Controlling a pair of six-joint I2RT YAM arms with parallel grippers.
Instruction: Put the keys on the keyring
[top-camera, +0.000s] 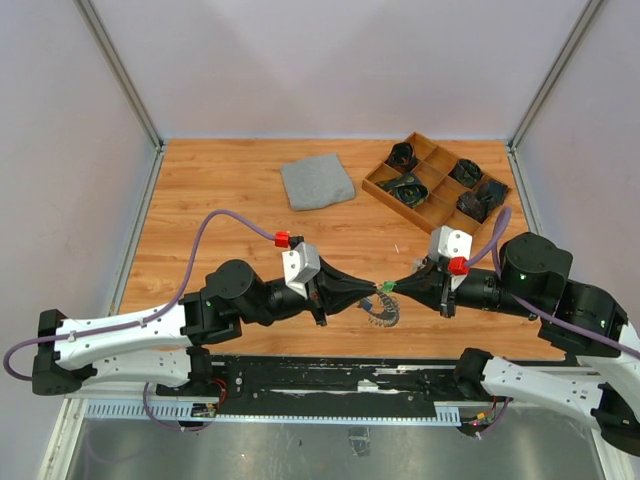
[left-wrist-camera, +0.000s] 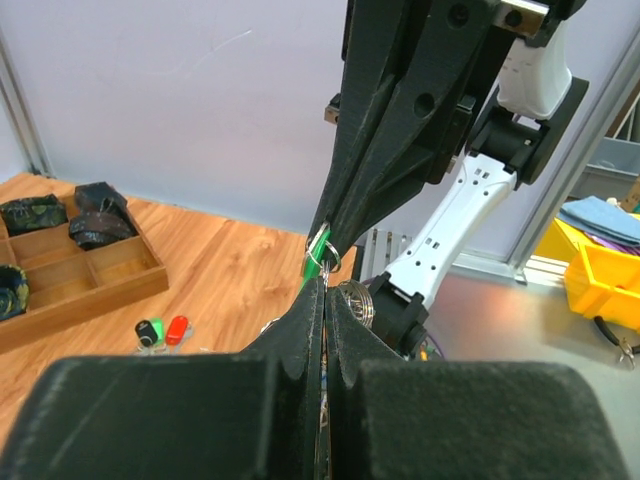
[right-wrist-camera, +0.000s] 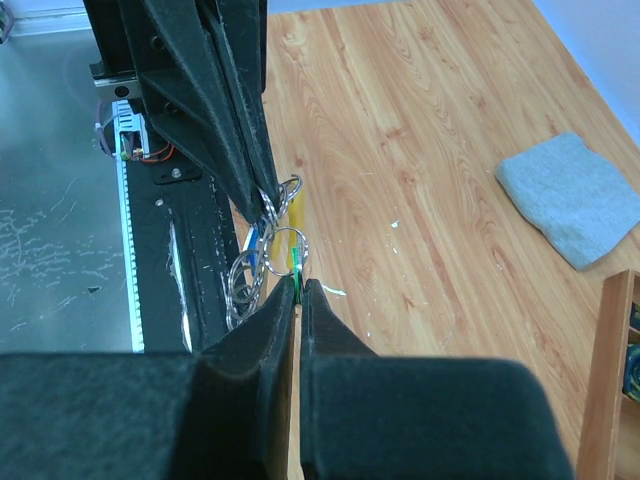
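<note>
Currently both claws are closed and meet tip to tip above the table (top-camera: 220, 200).

Left claw (left-wrist-camera: 325, 288): fingers pressed flat together, pinching the keyring (top-camera: 383, 312) near its top. The silvery loops hang in a loose bunch below the tips. Their lowest part does not touch the table.

Right claw (right-wrist-camera: 298, 286): fingers together on the green key (left-wrist-camera: 317, 250). Its green head shows only as a sliver between the pads. The key's free end sits against one small loop of the keyring. Whether it is threaded through is too fine to tell.

In the right wrist view, a yellow key (right-wrist-camera: 298, 208) hangs among the loops just under the left claw's tip. A blue key (right-wrist-camera: 256, 248) sits lower in the bunch. Both are small and partly hidden by the wire.

Landmark is the wooden tray (top-camera: 436, 162), which sits on the table.
- Claws and keyring: nearer the arm bases than the tray and a little to its left, well apart from it.
- Two loose keys lie flat on the table in front of the tray's near wall, side by side and almost touching: a green-headed key (left-wrist-camera: 150, 331) and a red-headed key (left-wrist-camera: 178, 328).
- Grey cloth (top-camera: 317, 182): folded and flat on the table to the left of the tray, near it but not touching.
- Several tray compartments hold dark bundles (top-camera: 404, 156). What they are cannot be told.
</note>
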